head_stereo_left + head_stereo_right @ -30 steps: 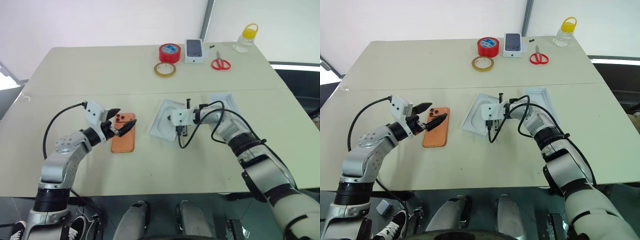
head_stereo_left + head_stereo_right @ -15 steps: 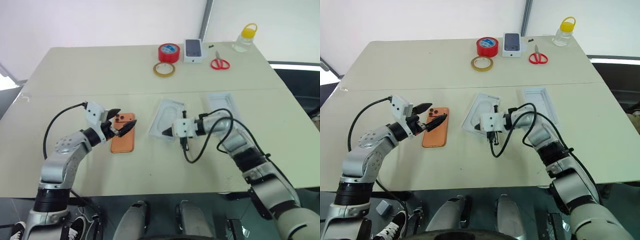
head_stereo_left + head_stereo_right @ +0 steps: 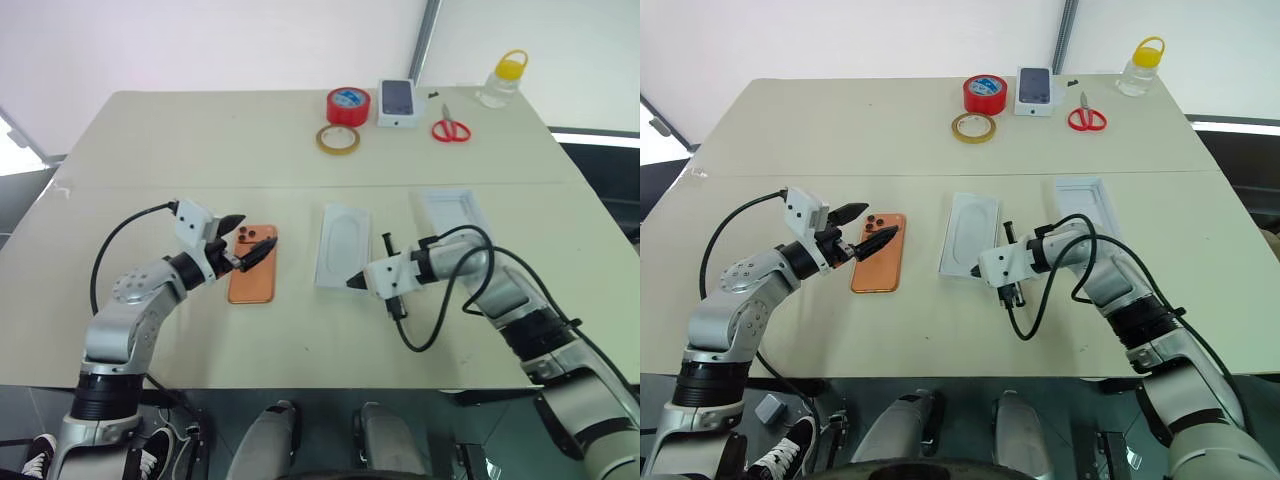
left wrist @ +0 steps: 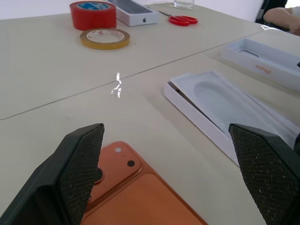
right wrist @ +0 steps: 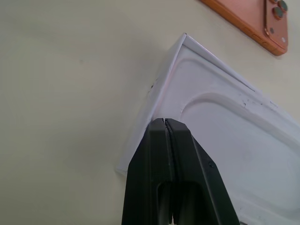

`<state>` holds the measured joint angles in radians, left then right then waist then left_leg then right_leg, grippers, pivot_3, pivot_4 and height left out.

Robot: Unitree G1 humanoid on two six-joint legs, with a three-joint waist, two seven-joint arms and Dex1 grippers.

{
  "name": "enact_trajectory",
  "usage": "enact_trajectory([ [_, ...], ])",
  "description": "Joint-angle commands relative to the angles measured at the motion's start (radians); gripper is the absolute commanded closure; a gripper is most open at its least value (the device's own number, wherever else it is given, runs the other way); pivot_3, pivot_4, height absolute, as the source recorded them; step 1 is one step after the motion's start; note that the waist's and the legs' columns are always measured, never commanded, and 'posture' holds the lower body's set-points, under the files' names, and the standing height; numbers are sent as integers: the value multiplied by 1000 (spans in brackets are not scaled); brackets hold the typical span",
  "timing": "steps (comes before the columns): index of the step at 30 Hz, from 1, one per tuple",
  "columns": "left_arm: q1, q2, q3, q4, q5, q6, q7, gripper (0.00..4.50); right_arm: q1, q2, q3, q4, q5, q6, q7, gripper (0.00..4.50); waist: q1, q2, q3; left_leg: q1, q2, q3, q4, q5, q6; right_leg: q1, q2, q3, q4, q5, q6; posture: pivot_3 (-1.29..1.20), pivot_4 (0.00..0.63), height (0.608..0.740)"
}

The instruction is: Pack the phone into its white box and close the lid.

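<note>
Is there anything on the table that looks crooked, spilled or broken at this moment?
Nothing stands out. The phone lies flat on the table with its lenses up. The recessed white tray beside it lies roughly parallel to it, and the other white tray lies apart, farther right. Nothing looks spilled or damaged.

phone (image 4: pixel 140 197) cut off by frame edge in left wrist view, only camera corner visible; white box (image 4: pixel 262 61) clipped at edge too, small print on it unreadable
</note>
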<state>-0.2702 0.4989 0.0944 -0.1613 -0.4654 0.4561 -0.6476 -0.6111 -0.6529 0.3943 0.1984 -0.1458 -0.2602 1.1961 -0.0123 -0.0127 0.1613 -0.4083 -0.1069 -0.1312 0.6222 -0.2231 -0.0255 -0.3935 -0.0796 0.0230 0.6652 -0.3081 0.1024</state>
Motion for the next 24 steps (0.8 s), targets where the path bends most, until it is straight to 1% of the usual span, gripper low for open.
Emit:
enact_trajectory([
  [1,-9,5,9,-15,1,-2,-4,0,-20,-27,-25,20,30,-14,35,4467,1,0,0,0,0,0,0,0,0,0,0,0,0,0,0,0,150,740],
  [4,-6,3,12,-16,-3,2,-1,0,-45,3,-46,24,67,9,26,4467,0,0,0,0,0,0,0,0,0,0,0,0,0,0,0,0,150,740],
  [7,-2,5,13,-18,0,1,0,0,-59,36,-69,-31,153,103,52,4467,-6,0,0,0,0,0,0,0,0,0,0,0,0,0,0,0,150,740],
  [10,2,6,16,-21,-2,3,1,0,-69,40,-81,-79,224,207,96,4467,-4,0,0,0,1,0,-1,0,0,-1,0,0,1,0,0,0,150,740],
  [11,3,6,17,-21,-3,4,1,0,-76,41,-83,-78,226,208,99,4467,-3,0,0,0,1,0,-1,0,0,-1,0,0,0,0,0,0,150,740],
  [13,4,6,18,-20,-1,2,2,0,-113,67,-91,-23,198,189,47,4467,-2,0,0,0,0,0,0,0,0,0,0,0,0,0,0,0,150,740],
  [16,2,3,17,-18,0,-1,6,0,-192,131,-88,151,77,121,-153,4467,-8,0,0,0,0,0,0,0,0,-1,0,0,1,0,0,0,150,740],
  [17,1,1,18,-17,-2,0,7,0,-203,145,-79,195,51,106,-188,4467,-7,0,0,0,0,0,-1,0,0,-1,0,0,1,0,0,0,150,740],
  [21,5,0,18,-25,-3,5,11,0,-202,198,-45,282,-28,50,-296,4467,-2,0,0,-1,0,0,-2,0,-1,-2,0,0,0,0,0,0,150,740],
  [24,10,6,21,-28,-3,7,13,0,-167,206,1,296,-90,7,-313,4467,-3,0,0,-1,0,0,-1,0,-1,-2,0,0,0,0,0,0,150,740],
])
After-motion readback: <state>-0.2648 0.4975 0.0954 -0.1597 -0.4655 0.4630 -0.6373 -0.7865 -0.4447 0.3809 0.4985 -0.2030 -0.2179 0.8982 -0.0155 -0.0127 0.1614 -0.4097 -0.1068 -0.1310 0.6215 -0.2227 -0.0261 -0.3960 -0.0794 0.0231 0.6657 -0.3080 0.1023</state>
